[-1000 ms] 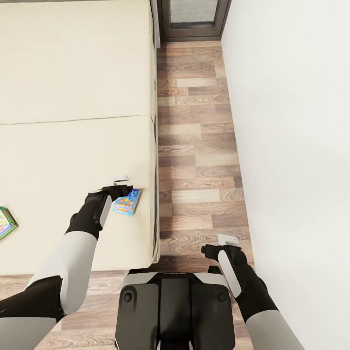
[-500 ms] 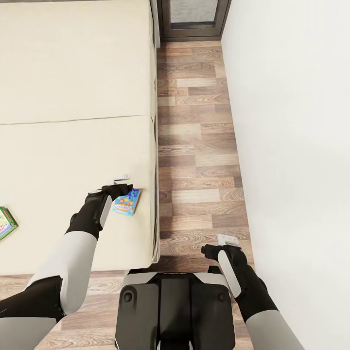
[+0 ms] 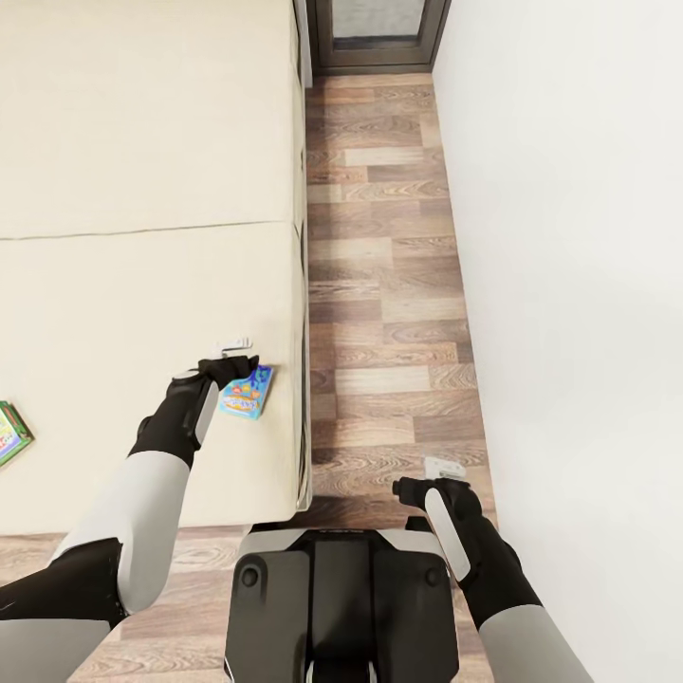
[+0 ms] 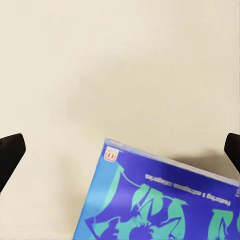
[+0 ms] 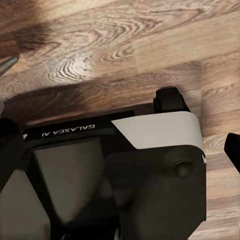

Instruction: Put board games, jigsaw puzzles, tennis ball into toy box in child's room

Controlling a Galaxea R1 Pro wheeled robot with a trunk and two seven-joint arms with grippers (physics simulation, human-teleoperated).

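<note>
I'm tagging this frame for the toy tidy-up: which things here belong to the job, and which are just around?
Part of the job:
- blue board game on the bed, beside the left gripper
- green board game at the bed's left edge

Just around:
- wood floor
- white wall
- dark door frame
- robot base

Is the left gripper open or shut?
Open. In the left wrist view its fingertips stand far apart over the blue game, which lies flat on the bed, not gripped.

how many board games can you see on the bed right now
2. The blue board game lies near the bed's right edge, under the open left gripper. The green board game sits at the picture's left edge, partly cut off.
</note>
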